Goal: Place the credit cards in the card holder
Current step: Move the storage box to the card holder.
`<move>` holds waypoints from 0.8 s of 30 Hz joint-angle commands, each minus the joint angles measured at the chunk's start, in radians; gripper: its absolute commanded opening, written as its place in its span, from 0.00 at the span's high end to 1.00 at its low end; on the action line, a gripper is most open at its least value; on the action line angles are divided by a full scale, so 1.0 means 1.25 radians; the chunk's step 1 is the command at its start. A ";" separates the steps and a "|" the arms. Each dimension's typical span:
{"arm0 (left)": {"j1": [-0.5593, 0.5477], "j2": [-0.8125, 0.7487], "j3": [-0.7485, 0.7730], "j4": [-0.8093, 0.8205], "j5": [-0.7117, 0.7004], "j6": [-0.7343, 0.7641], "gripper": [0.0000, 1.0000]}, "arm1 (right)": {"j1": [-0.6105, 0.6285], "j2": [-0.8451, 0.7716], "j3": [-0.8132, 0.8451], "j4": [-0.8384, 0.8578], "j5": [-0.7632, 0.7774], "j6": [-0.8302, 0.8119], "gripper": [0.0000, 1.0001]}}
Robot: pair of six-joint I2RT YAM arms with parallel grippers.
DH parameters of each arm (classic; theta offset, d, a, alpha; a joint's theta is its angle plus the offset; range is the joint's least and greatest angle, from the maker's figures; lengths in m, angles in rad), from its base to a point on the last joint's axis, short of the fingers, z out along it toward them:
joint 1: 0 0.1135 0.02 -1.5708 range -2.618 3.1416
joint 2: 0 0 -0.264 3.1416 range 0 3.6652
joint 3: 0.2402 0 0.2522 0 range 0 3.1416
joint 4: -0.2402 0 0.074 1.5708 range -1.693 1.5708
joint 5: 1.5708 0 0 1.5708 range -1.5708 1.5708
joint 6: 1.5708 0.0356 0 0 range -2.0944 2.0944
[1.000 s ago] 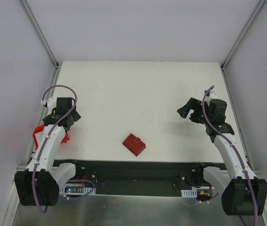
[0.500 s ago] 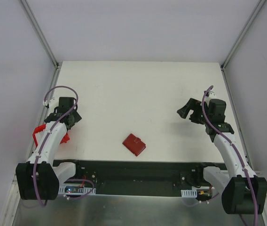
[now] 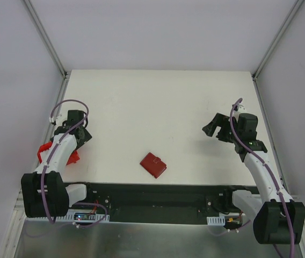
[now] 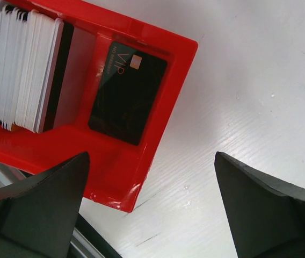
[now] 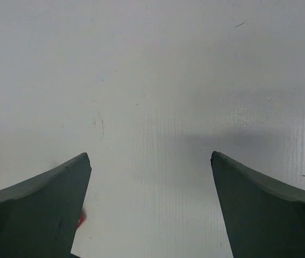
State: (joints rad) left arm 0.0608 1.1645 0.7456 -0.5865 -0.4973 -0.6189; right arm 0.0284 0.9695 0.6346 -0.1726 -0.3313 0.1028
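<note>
Slowly the left arm had come down a little. The left gripper (image 3: 78,132) now hung right over the red bin (image 3: 72,157) at the edge of the table (image 3: 158,102). Its jaws were wide open and held nothing. From its own camera I could see the credit cards (image 4: 18,70) packed in a row, standing on edge, in one part of the bin. A black card (image 4: 126,91) lay flat in the part next to them.

The right gripper (image 3: 212,128) had hardly moved. Its jaws were wide open too, with only bare table under them.

The card holder (image 3: 153,165) had not moved. It lay shut near the front edge, in the middle, well apart from both grippers. No card was in it yet. I think the left arm was getting ready to reach down for a card.
</note>
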 commanded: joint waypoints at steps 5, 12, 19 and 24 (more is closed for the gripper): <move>0.008 0.053 0.011 0.014 0.068 0.026 0.01 | -0.002 0.016 0.041 -0.010 0.010 -0.023 0.04; 0.009 0.059 0.018 0.036 0.146 0.046 0.01 | -0.002 0.023 0.043 -0.012 0.007 -0.022 0.04; 0.009 0.027 0.013 0.090 0.261 0.068 0.01 | -0.002 0.028 0.042 -0.014 0.004 -0.018 0.04; 0.009 0.011 0.009 0.105 0.291 0.068 0.01 | -0.002 0.028 0.042 -0.018 0.005 -0.021 0.04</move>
State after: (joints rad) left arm 0.0673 1.2133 0.7456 -0.4896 -0.2089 -0.5499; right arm 0.0284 1.0050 0.6357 -0.1886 -0.3264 0.0883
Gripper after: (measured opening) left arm 0.990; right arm 0.963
